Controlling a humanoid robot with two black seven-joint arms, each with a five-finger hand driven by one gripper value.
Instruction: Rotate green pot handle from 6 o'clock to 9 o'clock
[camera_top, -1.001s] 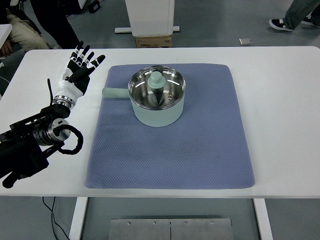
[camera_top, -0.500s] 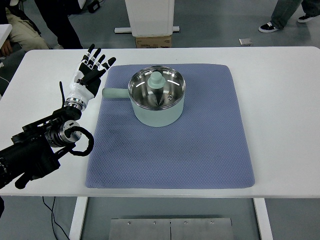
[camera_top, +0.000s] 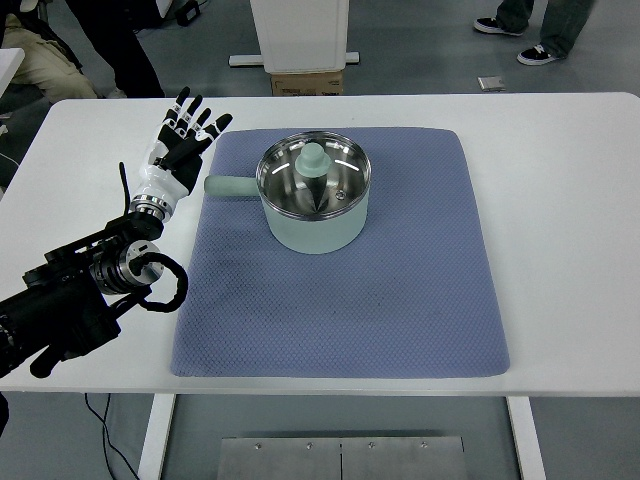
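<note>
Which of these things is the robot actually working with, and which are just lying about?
Part of the job:
green pot
pot handle, pointing left
left hand, fingers spread, beside the handle

Just around:
blue mat
white table
cardboard box

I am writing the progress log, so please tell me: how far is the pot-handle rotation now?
Done, it seems: the pale green metal pot sits on the blue-grey mat with its handle pointing to the picture's left, the 9 o'clock side. In hand: nothing; the left robot hand is open beside the handle, not touching. Left: apparently only drawing the arm back.
</note>
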